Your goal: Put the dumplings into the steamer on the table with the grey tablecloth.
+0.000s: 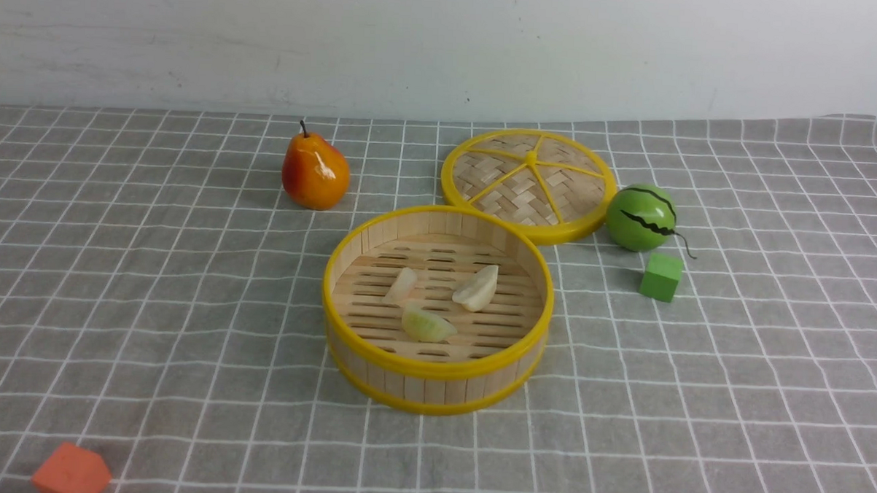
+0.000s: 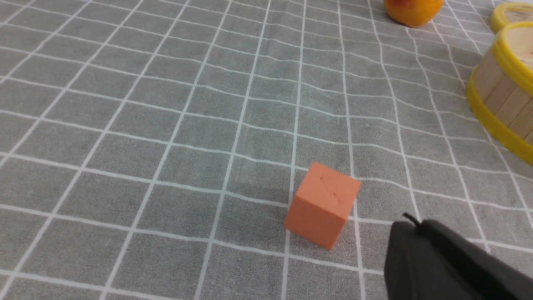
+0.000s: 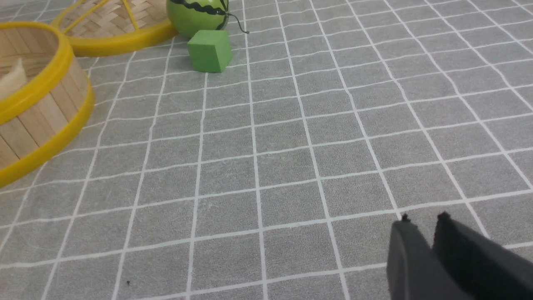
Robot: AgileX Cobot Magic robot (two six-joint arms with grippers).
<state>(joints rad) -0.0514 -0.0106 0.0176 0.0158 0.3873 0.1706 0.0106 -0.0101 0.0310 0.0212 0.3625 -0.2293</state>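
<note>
The round bamboo steamer (image 1: pixel 434 368) with yellow rims stands mid-table on the grey tablecloth (image 1: pixel 152 302). All three dumplings lie on its slatted floor: one cream (image 1: pixel 402 284), one cream (image 1: pixel 476 287), one pale green (image 1: pixel 427 324). Neither arm shows in the front view. In the left wrist view my left gripper (image 2: pixel 412 223) is shut and empty, low over the cloth beside the orange block (image 2: pixel 322 204), with the steamer's wall (image 2: pixel 499 104) further off. My right gripper (image 3: pixel 424 218) shows a small gap between its tips and holds nothing. The steamer (image 3: pixel 41 108) and one dumpling (image 3: pixel 12 79) lie well away from it.
A pear (image 1: pixel 315 171) stands behind the steamer to the left. The flat woven lid (image 1: pixel 528 180) lies behind it to the right, next to a green striped ball (image 1: pixel 640 217) and a green cube (image 1: pixel 661 277). The orange block (image 1: pixel 72 471) sits at the front left edge.
</note>
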